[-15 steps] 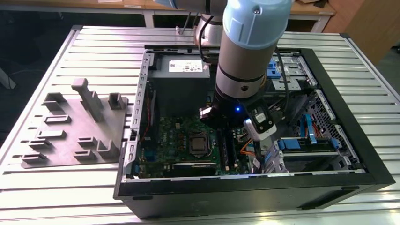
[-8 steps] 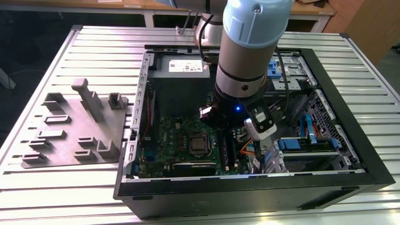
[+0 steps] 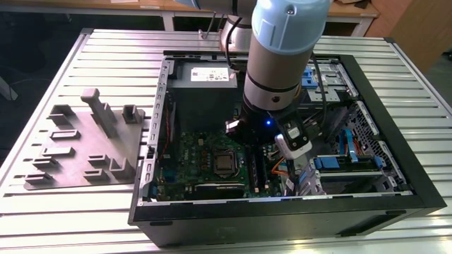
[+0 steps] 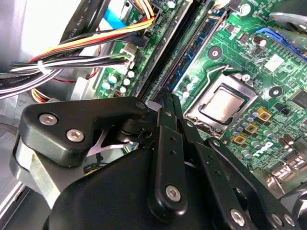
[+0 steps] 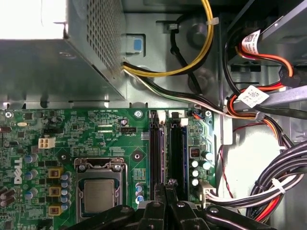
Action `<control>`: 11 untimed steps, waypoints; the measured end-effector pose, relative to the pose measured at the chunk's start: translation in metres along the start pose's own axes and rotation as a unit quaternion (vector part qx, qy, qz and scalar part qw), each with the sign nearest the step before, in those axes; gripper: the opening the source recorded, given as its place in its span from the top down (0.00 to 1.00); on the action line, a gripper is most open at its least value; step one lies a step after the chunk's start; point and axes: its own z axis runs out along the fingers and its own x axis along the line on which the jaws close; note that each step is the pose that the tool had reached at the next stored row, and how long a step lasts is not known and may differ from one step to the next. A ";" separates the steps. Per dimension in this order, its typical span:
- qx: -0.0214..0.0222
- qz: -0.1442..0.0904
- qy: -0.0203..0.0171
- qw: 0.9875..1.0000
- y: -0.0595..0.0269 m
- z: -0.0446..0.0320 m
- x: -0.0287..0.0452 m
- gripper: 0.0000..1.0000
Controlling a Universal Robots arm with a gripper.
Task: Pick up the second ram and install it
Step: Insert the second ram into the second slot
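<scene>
Down over the motherboard (image 5: 96,139) slots — jaws closed.

The motherboard (image 5: 96,139) is green with a silver processor (image 5: 99,195). Yellow wires (image 5: 204,48) at one o'clock. The black gripper (image 5: 169,184).

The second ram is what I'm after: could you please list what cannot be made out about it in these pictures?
1. Both wrist views: the gripper's own black links cover the space under it, so whether it holds the second ram is hidden.
2. First wrist view: the memory slots' near ends lie under the gripper, so seated sticks cannot be told.
3. Exterior view: the arm and gripper block the slots' far ends.
</scene>
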 end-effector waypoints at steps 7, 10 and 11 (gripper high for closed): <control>0.000 0.000 0.000 1.000 -0.0001 0.0021 0.0018 0.88; 0.000 0.000 0.000 1.000 -0.0001 0.0034 0.0023 0.88; 0.000 0.000 0.000 1.000 -0.0001 0.0039 0.0024 0.88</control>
